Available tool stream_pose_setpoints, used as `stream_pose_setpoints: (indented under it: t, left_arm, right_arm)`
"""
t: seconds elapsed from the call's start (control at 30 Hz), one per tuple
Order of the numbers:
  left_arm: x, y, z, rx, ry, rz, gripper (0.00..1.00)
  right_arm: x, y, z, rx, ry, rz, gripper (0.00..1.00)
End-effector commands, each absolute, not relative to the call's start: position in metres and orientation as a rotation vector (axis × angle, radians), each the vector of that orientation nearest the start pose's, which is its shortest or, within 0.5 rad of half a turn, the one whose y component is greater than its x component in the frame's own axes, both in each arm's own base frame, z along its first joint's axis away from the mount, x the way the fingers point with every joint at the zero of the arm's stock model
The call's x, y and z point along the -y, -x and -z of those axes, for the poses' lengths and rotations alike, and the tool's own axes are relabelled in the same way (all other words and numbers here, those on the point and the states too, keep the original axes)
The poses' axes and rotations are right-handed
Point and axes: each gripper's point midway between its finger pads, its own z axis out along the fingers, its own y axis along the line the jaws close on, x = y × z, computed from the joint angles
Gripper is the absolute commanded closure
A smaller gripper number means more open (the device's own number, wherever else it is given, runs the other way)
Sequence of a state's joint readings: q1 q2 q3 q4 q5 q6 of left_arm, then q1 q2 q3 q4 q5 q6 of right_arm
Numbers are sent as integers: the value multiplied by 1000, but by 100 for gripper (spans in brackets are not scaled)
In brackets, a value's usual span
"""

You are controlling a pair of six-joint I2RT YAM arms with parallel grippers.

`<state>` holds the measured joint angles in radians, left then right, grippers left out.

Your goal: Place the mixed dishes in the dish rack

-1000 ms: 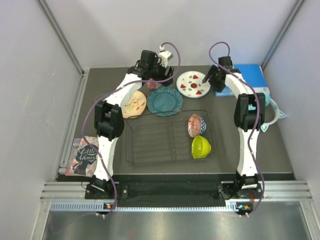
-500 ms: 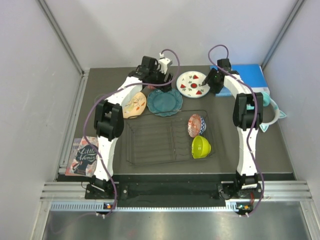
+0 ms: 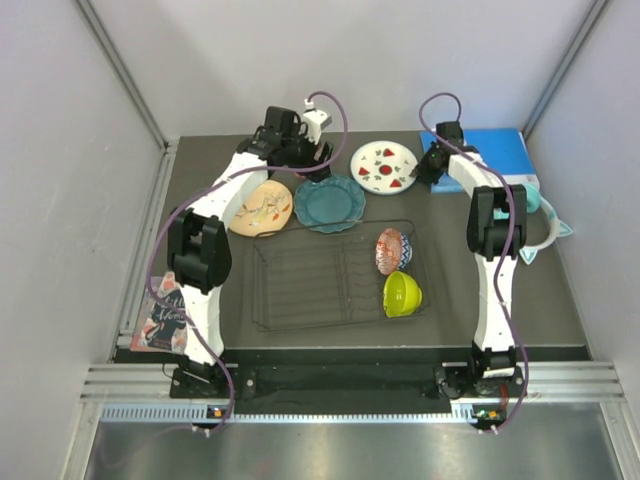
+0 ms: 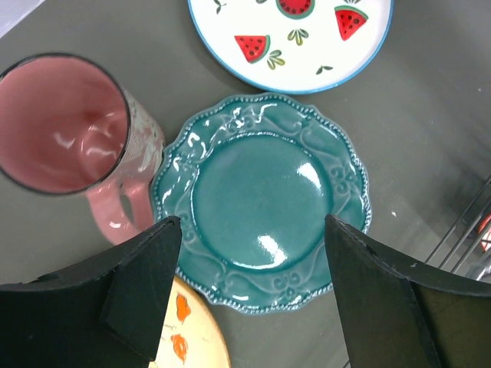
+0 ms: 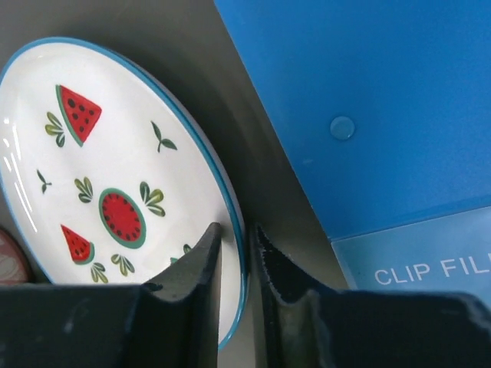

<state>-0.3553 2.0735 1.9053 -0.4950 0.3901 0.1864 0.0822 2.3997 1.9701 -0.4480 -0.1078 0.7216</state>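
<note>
My right gripper is shut on the right rim of the white plate with red watermelon marks, one finger on its face and the other outside the rim. My left gripper hangs open above the teal scalloped plate, holding nothing. The pink-red mug stands upright just behind that plate. Beside the teal plate, at its near left, lies the cream-yellow floral plate. In the black wire dish rack, the pink patterned bowl and lime-green bowl sit at its right end.
A blue binder lies right beside the white plate and my right gripper. Teal headphones are at the right wall. A paperback book lies at the table's near left. Grey walls close in the back and sides.
My right gripper has closed on the white plate's rim. The left arm has swung left, uncovering more of the cream-yellow plate.
</note>
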Motion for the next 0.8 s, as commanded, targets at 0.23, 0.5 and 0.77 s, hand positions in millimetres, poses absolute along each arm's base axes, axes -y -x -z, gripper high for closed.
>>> stream_pose_setpoints:
  t: [0.23,0.5,0.77]
  left_arm:
    - [216,-483,-204,-2085,-783,431,20]
    - [212,-481,-205,-2084,-768,430,20]
    - [222,-486,-211,-2078,-735,502,19]
  right_arm:
    - [-87,-563,-19,-2462,-713,-410,100]
    - [-85,-554,-102,-2322,-514,-358,100]
    - [-91,-556,-187,-2182,-378,-378,100]
